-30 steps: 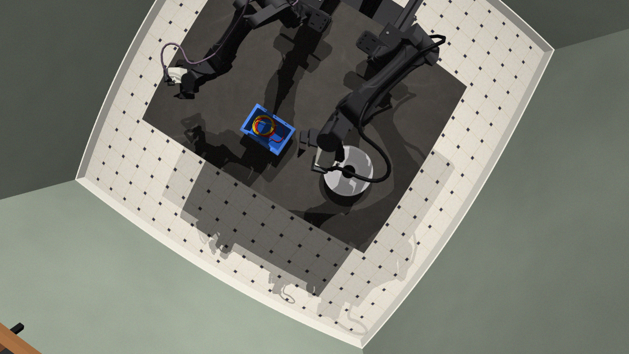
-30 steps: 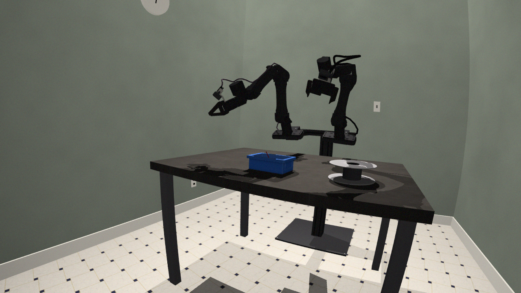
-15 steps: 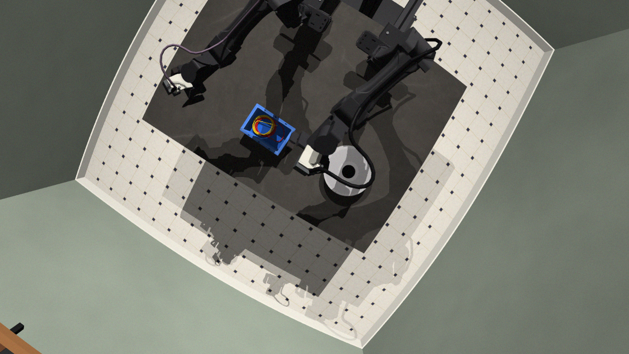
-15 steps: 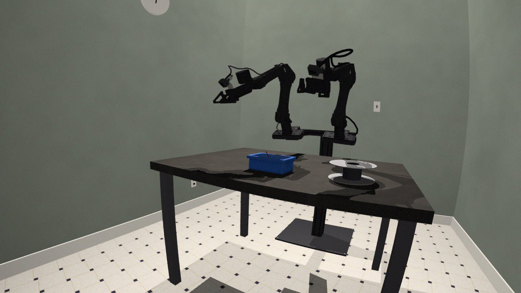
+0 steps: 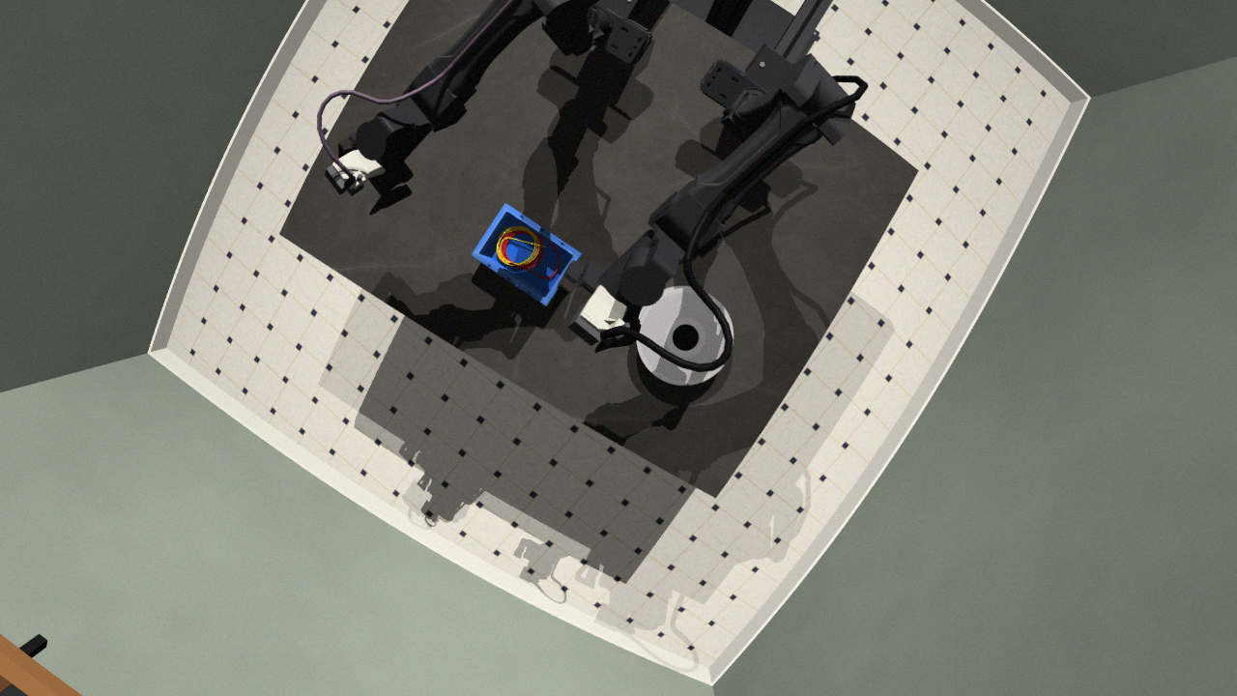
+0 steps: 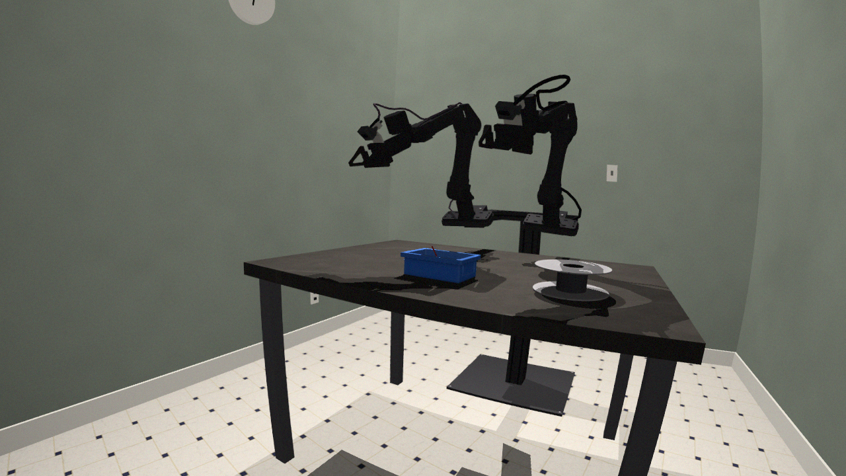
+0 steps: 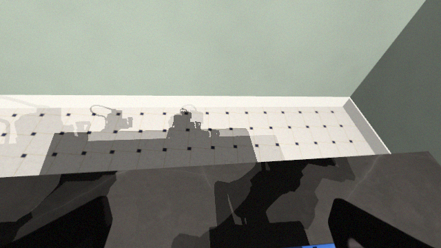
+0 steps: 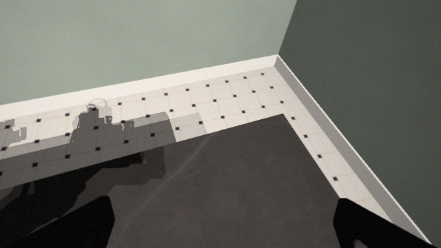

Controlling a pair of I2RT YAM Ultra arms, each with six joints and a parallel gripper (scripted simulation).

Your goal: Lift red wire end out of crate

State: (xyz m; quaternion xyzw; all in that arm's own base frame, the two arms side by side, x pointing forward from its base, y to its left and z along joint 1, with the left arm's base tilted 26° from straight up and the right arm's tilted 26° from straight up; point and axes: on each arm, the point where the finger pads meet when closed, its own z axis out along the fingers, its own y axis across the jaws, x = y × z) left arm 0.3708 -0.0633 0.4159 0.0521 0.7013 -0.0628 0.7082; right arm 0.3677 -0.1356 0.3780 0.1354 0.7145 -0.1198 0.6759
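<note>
Red wire (image 6: 434,252) in blue crate (image 5: 489,230) (image 6: 439,268), one end above rim — left gripper (image 5: 588,304) (image 6: 502,141) (image 7: 220,213), right gripper (image 5: 361,187) (image 6: 355,158) (image 8: 224,213) both wide open, empty.

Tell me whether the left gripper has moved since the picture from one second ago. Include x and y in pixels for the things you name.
Yes. In the top view, the left gripper (image 5: 574,287) (image 6: 502,141) (image 7: 220,209) has shifted toward the blue crate (image 5: 508,278) (image 6: 437,270) (image 7: 318,246), judged against the unmoved spool (image 5: 670,306) (image 6: 570,282).
</note>
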